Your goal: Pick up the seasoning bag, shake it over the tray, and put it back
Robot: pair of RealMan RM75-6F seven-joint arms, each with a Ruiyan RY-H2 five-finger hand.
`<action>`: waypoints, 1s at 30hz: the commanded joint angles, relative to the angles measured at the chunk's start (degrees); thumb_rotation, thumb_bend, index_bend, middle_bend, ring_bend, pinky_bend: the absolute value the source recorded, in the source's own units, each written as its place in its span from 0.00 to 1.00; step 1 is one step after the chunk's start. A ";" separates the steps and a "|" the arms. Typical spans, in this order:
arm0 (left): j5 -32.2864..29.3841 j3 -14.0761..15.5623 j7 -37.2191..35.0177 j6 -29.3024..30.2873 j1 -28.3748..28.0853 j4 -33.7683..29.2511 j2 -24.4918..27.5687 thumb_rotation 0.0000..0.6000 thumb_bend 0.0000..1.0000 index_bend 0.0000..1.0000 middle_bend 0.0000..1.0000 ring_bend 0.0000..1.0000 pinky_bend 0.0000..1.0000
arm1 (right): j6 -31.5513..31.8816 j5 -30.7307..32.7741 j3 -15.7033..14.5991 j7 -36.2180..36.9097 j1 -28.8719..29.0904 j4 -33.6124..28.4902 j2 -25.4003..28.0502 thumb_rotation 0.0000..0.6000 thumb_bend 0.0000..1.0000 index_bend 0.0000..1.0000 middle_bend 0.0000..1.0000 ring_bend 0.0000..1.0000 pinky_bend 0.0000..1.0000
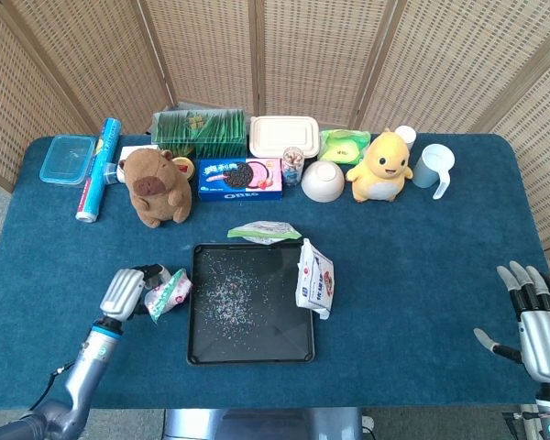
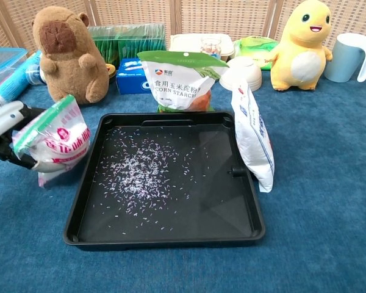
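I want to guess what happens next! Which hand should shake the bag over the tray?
Left. The left hand already grips the seasoning bag right beside the tray; the right hand is far away, holding nothing.

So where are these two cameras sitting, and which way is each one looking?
Head view: high up, looking down on the whole table; shows the left hand holding the seasoning bag, and the open right hand.
Chest view: low, looking forward across the tray; only the left hand shows.
Both share tray, bag, left hand.
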 commanded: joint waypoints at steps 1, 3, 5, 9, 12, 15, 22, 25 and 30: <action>4.07 1.01 -0.25 2.35 -1.41 -1.72 4.19 1.00 0.26 0.70 0.58 0.55 0.54 | -0.04 0.05 0.01 0.02 0.02 -0.04 0.00 0.82 0.00 0.02 0.00 0.01 0.06; 6.21 1.76 1.14 3.01 -2.22 -2.92 6.85 1.00 0.26 0.70 0.58 0.55 0.55 | 0.01 0.07 0.03 0.07 -0.01 -0.09 0.05 0.82 0.00 0.02 0.00 0.01 0.06; 8.53 2.66 3.57 2.93 -3.41 -5.20 10.53 1.00 0.26 0.72 0.60 0.55 0.56 | 0.08 0.14 0.08 0.17 -0.04 -0.15 0.10 0.81 0.00 0.02 0.00 0.01 0.06; 12.11 3.27 11.87 2.04 -5.84 -9.45 16.91 1.00 0.26 0.74 0.62 0.55 0.56 | -0.08 0.28 0.10 0.26 0.01 -0.26 0.18 0.82 0.00 0.02 0.00 0.01 0.06; 13.73 3.40 18.29 0.52 -7.41 -12.10 20.30 1.00 0.26 0.75 0.62 0.55 0.57 | -0.06 0.25 0.12 0.16 0.03 -0.41 0.18 0.82 0.00 0.02 0.00 0.01 0.06; 14.74 3.12 25.36 -2.16 -9.24 -14.11 23.18 1.00 0.26 0.75 0.62 0.55 0.60 | 0.04 0.02 0.00 -0.15 -0.01 -0.40 0.11 0.82 0.00 0.02 0.00 0.01 0.06; 16.58 2.10 41.98 -9.02 -13.55 -22.89 29.84 1.00 0.25 0.75 0.62 0.55 0.63 | -0.12 0.04 -0.04 -0.94 0.09 -0.34 -0.20 0.83 0.00 0.02 0.00 0.01 0.06; 17.44 1.54 47.63 -10.93 -14.90 -24.78 31.40 1.00 0.24 0.75 0.62 0.55 0.63 | 0.17 -0.31 -0.12 -1.02 0.01 -0.48 -0.19 0.82 0.00 0.02 0.00 0.01 0.06; 18.46 1.44 54.33 -13.93 -16.53 -26.21 32.22 1.00 0.24 0.75 0.62 0.55 0.63 | 0.65 -0.73 -0.21 -0.60 -0.18 -0.69 0.08 0.82 0.00 0.02 0.00 0.01 0.06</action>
